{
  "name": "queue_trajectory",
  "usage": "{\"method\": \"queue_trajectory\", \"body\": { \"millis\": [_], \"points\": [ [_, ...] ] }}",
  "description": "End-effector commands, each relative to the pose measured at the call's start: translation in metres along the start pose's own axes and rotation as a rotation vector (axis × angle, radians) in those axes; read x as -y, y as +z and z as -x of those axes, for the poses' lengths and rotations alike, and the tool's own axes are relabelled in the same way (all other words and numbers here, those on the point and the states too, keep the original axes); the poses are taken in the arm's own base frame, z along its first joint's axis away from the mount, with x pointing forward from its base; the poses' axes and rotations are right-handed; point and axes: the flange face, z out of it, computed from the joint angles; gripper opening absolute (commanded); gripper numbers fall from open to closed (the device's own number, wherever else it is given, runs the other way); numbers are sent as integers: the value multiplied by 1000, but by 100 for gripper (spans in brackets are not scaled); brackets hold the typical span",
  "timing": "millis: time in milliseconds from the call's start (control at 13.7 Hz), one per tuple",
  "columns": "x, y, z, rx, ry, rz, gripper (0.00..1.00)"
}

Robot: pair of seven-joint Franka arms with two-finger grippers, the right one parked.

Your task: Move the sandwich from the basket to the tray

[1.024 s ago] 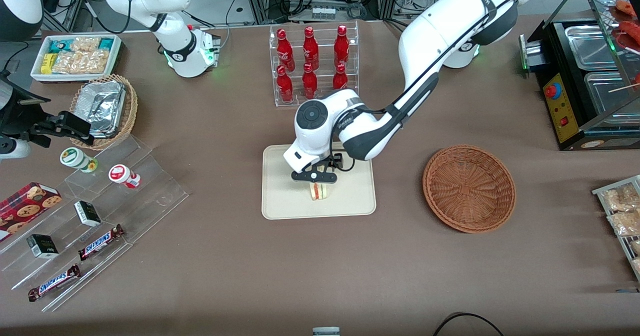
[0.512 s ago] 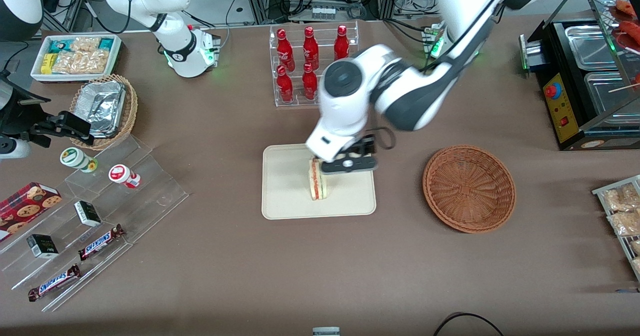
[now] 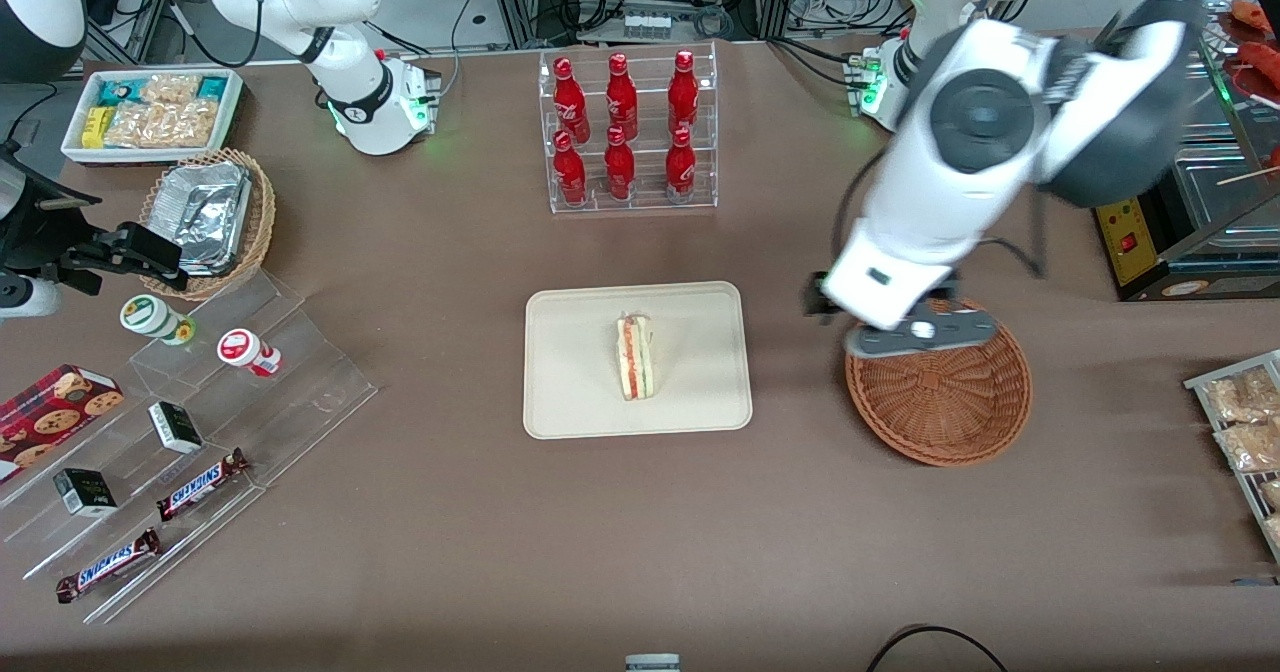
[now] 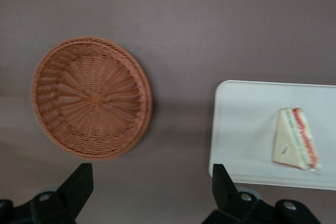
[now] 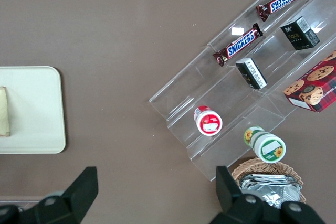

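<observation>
Plainly, the sandwich [image 3: 635,357] lies on its side near the middle of the tray [image 3: 570,392], free of any grip, which suggests the placing itself is done. The basket [image 3: 940,402], well apart toward the working arm's end of the table, holds nothing. The left gripper [image 3: 920,335] hangs above the basket's rim with its fingers [image 4: 79,184] spread wide and carrying nothing.
</observation>
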Motion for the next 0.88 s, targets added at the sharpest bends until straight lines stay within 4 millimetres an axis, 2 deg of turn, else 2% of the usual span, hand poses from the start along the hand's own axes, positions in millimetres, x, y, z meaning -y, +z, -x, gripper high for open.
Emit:
{"method": "queue_trajectory", "body": {
  "millis": [0, 146, 220, 293, 366, 439, 585, 805],
  "points": [
    [41, 1, 13, 24, 46, -3, 100],
    [66, -4, 12, 32, 84, 9, 100],
    [72, -7, 16, 30, 106, 2, 100],
    [96, -6, 11, 33, 98, 2, 100],
    [106, -10, 16, 36, 122, 24, 100],
    [133, -13, 16, 36, 124, 38, 100],
    [166, -18, 22, 35, 135, 56, 100],
    [196, -22, 26, 24, 115, 59, 100]
  ]
}}
